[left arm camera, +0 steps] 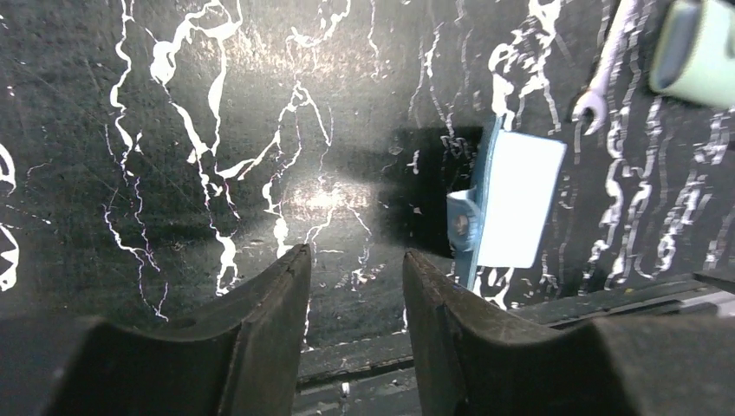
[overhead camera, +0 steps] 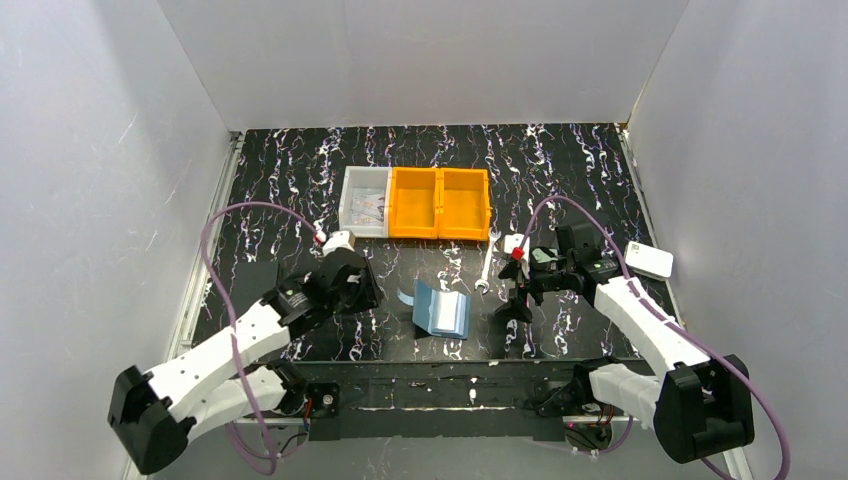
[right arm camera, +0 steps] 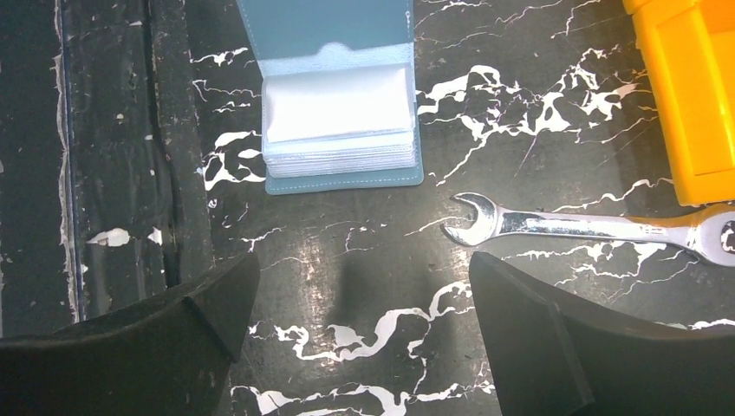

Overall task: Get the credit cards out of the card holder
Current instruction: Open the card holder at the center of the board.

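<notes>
The card holder [right arm camera: 334, 95] lies open just ahead of our released right end effector [right arm camera: 360, 269], farther from our released left end effector [left arm camera: 355, 260].

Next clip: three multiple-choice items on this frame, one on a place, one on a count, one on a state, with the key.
1. Where does the wrench lie? A) inside the white bin B) on the table, right of the card holder C) on top of the holder
2. How many orange bins? A) three B) one C) two
3. The card holder is: A) open B) snapped shut C) face down
1 B: it lies on the table beside the holder. 2 C: two stand side by side. 3 A: its pockets show.
</notes>
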